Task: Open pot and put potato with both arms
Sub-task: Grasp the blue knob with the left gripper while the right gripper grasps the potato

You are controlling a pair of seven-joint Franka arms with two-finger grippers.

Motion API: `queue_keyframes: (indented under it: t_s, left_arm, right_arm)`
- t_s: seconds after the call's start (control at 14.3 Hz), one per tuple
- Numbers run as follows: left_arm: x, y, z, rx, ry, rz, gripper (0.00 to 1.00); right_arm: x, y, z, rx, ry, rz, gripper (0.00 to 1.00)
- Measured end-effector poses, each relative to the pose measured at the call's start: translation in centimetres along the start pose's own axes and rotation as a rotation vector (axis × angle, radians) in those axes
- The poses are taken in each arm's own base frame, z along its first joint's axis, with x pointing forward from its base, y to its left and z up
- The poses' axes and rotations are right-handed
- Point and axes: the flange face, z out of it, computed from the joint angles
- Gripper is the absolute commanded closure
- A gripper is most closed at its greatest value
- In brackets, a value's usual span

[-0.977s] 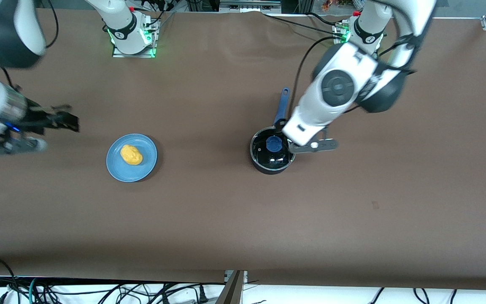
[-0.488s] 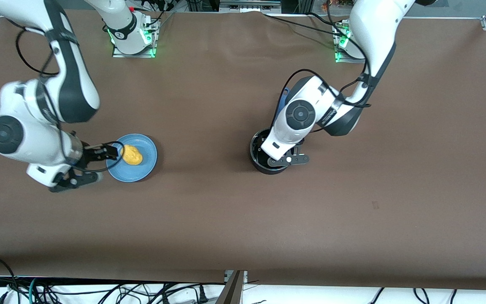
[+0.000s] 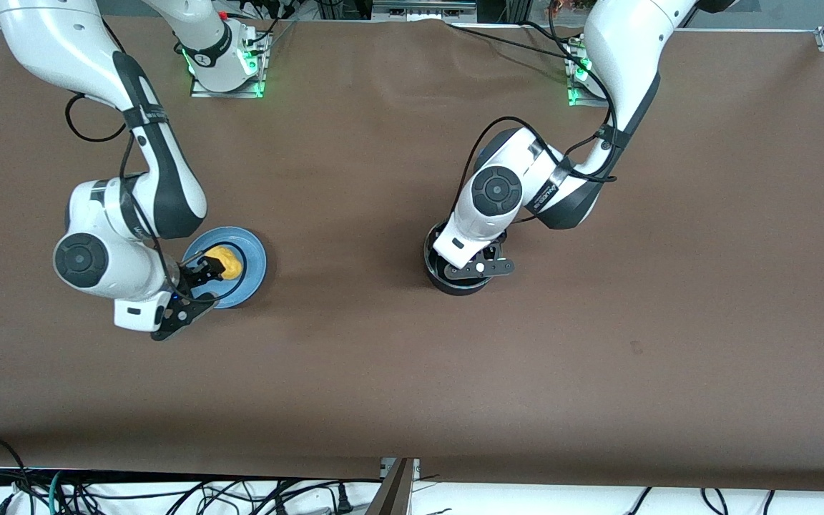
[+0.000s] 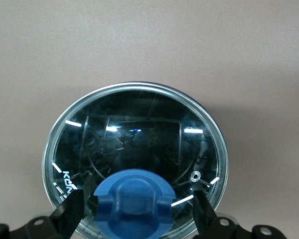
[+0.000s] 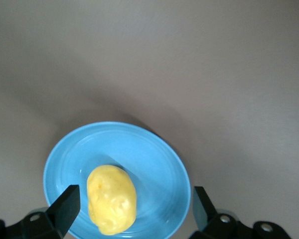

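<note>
- The pot [image 3: 458, 275] sits on the brown table [image 3: 383, 357] toward the left arm's end, mostly covered from the front by the left arm's wrist.
- Its glass lid [image 4: 134, 149] is on and sits flush inside the steel rim; through the glass I see only dark interior and reflections, so I can't tell whether anything is inside.
- The lid's blue knob [image 4: 133, 201] stands at the lid's centre.
- The left gripper [image 4: 134, 211] is down over the lid, fingers spread wide with one on either side of the knob. Neither pad [image 4: 70, 214] touches it; there is a clear gap on both sides, and it has hold of nothing.
- The light-blue plate [image 3: 247, 268] lies toward the right arm's end of the table, well apart from the pot.
- The potato [image 5: 111, 199] rests on the plate, off centre, alone on it.
- The right gripper [image 5: 132, 211] hangs over the plate with its fingers wide apart. One finger [image 5: 65, 206] is just beside the potato, the other well clear of it. It grips nothing.
- In the front view, the right gripper [image 3: 206, 272] shows at the edge of the plate against the potato [image 3: 226, 262].
</note>
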Motion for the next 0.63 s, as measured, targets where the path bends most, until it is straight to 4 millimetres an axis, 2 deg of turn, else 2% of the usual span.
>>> queue_keyframes:
  t_s: [0.14,0.49,0.63]
  left_arm:
    - [0.0,0.0,-0.1,-0.002,0.002,0.000,0.65]
    - [0.1,0.1,-0.6,-0.003,0.007,0.001,0.67]
    - [-0.1,-0.1,-2.1,0.011,0.000,0.001,0.67]
  right_arm:
    - [-0.6,-0.5,1.9,0.005,-0.006,-0.073,0.00]
    - [-1.7,-2.8,5.6,0.009,0.003,-0.174,0.00]
    - [-2.5,-3.6,6.8,0.004,0.010,-0.193,0.00]
